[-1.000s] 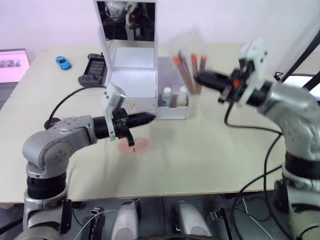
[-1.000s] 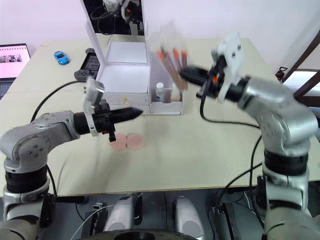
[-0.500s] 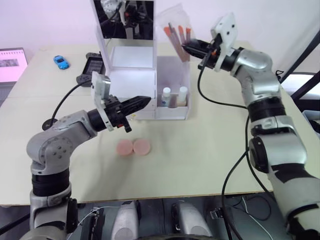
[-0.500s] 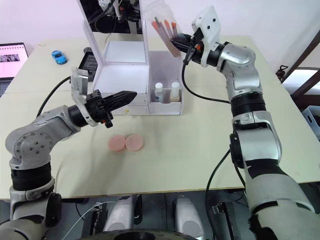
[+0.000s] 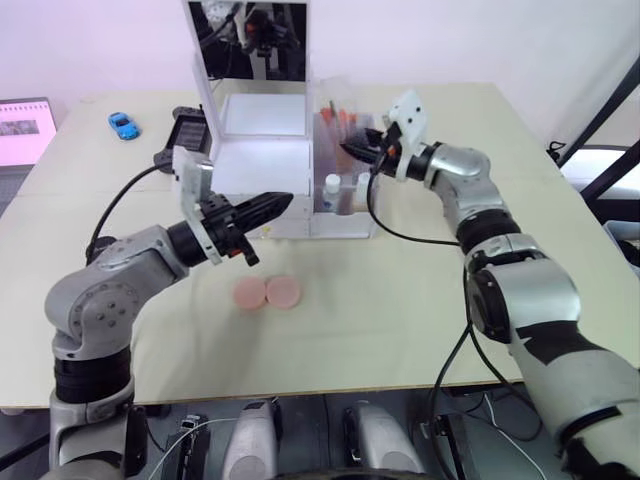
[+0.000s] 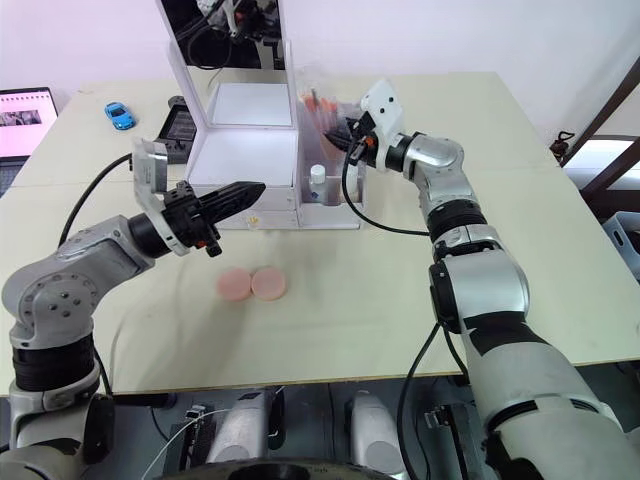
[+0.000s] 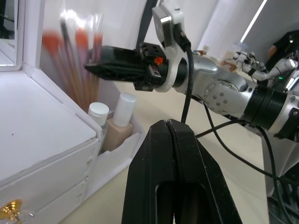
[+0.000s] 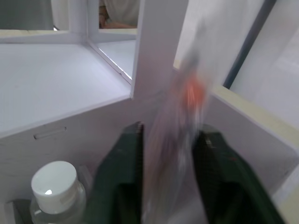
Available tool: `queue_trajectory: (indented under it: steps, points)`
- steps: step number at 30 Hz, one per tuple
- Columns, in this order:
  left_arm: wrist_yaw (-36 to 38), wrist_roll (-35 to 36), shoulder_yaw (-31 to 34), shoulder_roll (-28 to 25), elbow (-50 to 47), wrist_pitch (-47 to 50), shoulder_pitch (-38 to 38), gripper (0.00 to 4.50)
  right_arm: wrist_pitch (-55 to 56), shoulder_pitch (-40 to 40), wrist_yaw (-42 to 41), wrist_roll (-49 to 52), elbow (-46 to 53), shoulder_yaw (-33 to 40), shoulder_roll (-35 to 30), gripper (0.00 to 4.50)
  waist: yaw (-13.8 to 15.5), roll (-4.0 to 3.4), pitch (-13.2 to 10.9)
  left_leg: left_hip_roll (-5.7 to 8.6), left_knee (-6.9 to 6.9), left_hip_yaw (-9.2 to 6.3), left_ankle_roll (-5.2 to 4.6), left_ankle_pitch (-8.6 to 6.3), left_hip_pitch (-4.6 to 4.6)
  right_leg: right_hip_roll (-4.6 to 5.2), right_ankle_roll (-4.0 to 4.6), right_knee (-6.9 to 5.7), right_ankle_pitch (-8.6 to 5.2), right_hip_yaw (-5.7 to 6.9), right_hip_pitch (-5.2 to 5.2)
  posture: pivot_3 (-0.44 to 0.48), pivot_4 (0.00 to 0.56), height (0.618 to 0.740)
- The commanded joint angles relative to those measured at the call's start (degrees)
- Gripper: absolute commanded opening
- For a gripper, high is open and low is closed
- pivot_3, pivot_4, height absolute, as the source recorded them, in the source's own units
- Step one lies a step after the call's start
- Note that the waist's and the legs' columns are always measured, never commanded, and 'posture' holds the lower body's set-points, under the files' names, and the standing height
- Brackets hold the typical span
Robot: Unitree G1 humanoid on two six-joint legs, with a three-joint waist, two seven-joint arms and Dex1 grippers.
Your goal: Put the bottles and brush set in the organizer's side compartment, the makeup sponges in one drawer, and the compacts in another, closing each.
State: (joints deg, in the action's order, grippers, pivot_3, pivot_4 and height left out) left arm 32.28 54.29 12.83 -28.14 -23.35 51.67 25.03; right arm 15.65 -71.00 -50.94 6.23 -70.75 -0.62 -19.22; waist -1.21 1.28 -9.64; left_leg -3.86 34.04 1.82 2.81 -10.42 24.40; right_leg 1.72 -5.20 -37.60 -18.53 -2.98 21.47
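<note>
Right hand (image 6: 350, 135) pinches brush set (image 5: 338, 120) by its side, lowering it into side compartment (image 5: 345, 215) behind bottles (image 7: 112, 123). Pouch light, floppy, probably slippery. Left hand (image 5: 275, 206) closed, empty, above desk (image 5: 400, 300).

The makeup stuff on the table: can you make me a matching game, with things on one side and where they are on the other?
Things:
1. sponges
2. bottles
3. brush pouch
4. toy car

Places:
A. standing inside the side bin of the white makeup box
B. far back on the table, on the robot's left
C. lying side by side on the table in front of the drawers
D. held in the right pincer, lowered into the side bin

Pairs: 1-C, 2-A, 3-D, 4-B
</note>
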Motion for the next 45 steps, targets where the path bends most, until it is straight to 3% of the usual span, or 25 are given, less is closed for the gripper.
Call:
queue_trajectory:
  steps: [1, 3, 10, 14, 19, 23, 24, 26, 33, 34, 45]
  points:
    - [0.10, -0.36, -0.31, -0.48, -0.79, -1.81, 0.81, 0.00, 1.25, -3.16, 0.45, 0.09, 0.52, 2.31, -0.71, 3.54, 0.00, 0.00, 0.00, 0.00, 0.00, 0.00, 0.00, 0.00, 0.00, 0.00, 0.00, 0.00, 0.00, 0.00, 0.00, 0.000, 0.150, 0.740]
    - [-0.06, -0.81, -0.92, -0.29, -0.08, -2.22, 1.57, 0.00, 0.52, -3.63, -0.36, 1.00, 0.91, 3.65, -0.92, 4.45, 0.00, -0.01, -0.01, 0.00, 0.00, 0.00, 0.00, 0.00, 0.00, 0.00, 0.00, 0.00, 0.00, 0.00, 0.00, 0.000, 0.150, 0.740]
    - [1.58, -1.61, -1.36, -1.21, 1.37, -3.36, 2.93, 0.00, -3.68, -0.80, -7.34, 3.67, 11.83, 5.80, -3.86, 4.45, 0.11, -0.02, -0.01, 0.00, 0.00, 0.00, 0.01, 0.00, 0.00, -0.01, -0.01, -0.01, 0.00, 0.01, 0.00, 0.000, 0.150, 0.740]
    - [2.83, -2.11, -1.70, -2.43, 1.78, -3.94, 2.94, 0.00, -16.13, 7.39, -9.65, 7.66, 33.76, 5.27, -6.99, 4.45, 0.29, -0.02, -0.01, 0.00, -0.03, -0.04, 0.01, 0.00, 0.01, -0.01, -0.01, -0.01, 0.00, 0.04, -0.01, 0.000, 0.150, 0.740]
    - [4.40, -2.85, -1.43, -3.34, 3.10, -5.52, 3.83, 0.00, -38.41, 18.74, -5.77, 11.59, 64.32, 3.44, -11.97, 4.45, 0.37, -0.05, -0.03, -0.01, -0.01, -0.07, 0.01, 0.00, 0.03, 0.00, -0.01, -0.06, 0.00, 0.06, 0.02, 0.000, 0.150, 0.740]
    - [5.80, -4.64, -1.78, -4.51, 4.98, -7.15, 4.88, 0.00, -53.59, 20.86, -1.31, 10.28, 74.85, 0.17, -15.96, 4.45, 0.03, -0.06, -0.03, 0.00, 0.04, -0.06, 0.01, 0.00, -0.03, -0.02, 0.02, -0.19, -0.01, 0.02, 0.07, 0.000, 0.150, 0.740]
    - [6.12, -5.10, -2.03, -4.70, 5.32, -7.43, 5.01, 0.00, -56.54, 20.25, -0.75, 10.71, 75.06, -0.08, -16.26, 4.45, 0.04, -0.05, -0.03, 0.00, 0.04, -0.05, 0.00, 0.00, -0.03, -0.03, 0.02, -0.19, -0.01, 0.02, 0.07, 0.000, 0.150, 0.740]
    - [6.51, -5.86, -2.50, -4.69, 6.07, -8.00, 5.47, 0.00, -58.26, 19.29, -0.53, 9.13, 74.11, -2.23, -17.31, 3.66, 0.12, -0.05, -0.03, 0.00, 0.08, -0.06, 0.00, 0.00, -0.04, -0.03, 0.04, -0.20, -0.02, 0.02, 0.06, 0.000, 0.150, 0.740]
    - [7.66, -8.86, -2.82, -4.66, 8.56, -10.30, 6.32, 0.00, -49.66, 11.63, 5.19, 1.55, 56.01, -7.30, -11.56, 0.23, 0.03, -0.05, -0.03, 0.02, 0.08, 0.02, -0.01, 0.01, 0.06, -0.03, 0.03, -0.17, -0.01, -0.03, 0.18, 0.000, 0.150, 0.740]
    - [7.96, -9.16, -2.59, -4.86, 8.87, -10.66, 6.25, 0.00, -47.75, 10.39, 5.48, 0.56, 52.84, -7.91, -10.63, 0.04, 0.05, -0.05, -0.03, 0.01, 0.07, 0.02, -0.01, 0.01, 0.07, -0.05, 0.03, -0.18, -0.01, -0.04, 0.20, 0.000, 0.150, 0.740]
    - [7.56, -9.91, -1.48, -5.11, 8.14, -11.50, 5.76, 0.00, -29.18, -2.67, 5.36, -5.68, 21.22, -9.45, -3.91, 0.04, 0.07, -0.05, -0.03, 0.01, 0.04, 0.05, -0.01, 0.01, 0.11, -0.06, 0.02, -0.29, -0.01, -0.05, 0.30, 0.000, 0.150, 0.740]
